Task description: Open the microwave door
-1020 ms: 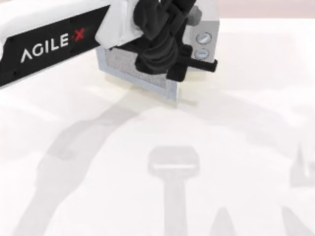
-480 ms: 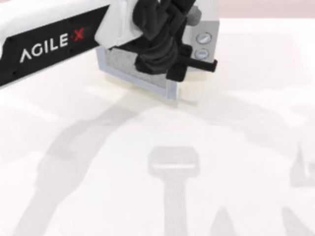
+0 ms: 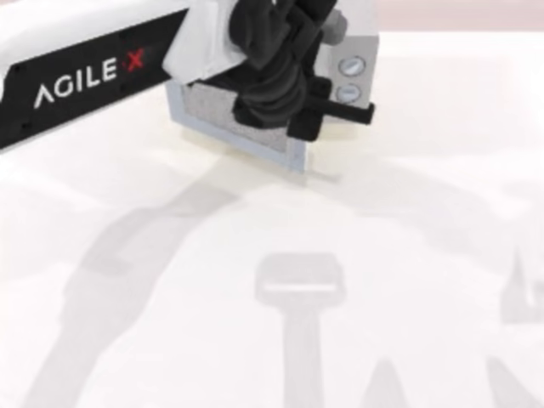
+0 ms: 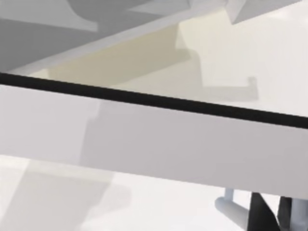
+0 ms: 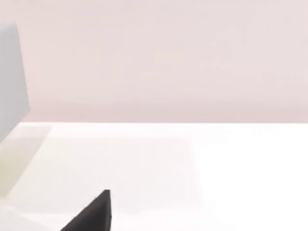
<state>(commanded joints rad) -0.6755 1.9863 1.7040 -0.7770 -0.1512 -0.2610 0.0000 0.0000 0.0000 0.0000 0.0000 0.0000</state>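
Top view is showing my left end effector (image 3: 340, 115) reaching over the microwave (image 3: 357, 64) at the counter's far edge; I cannot tell its grip. The door (image 3: 234, 127), partly swung, is angling out beneath it leftward.

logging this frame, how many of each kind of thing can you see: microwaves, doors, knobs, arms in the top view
microwave: 1
microwave door: 1, swung partly out
knobs: 2
arms: 1, the left arm, its left gripper at the door's free edge; the right arm is outside the top view
total: 5
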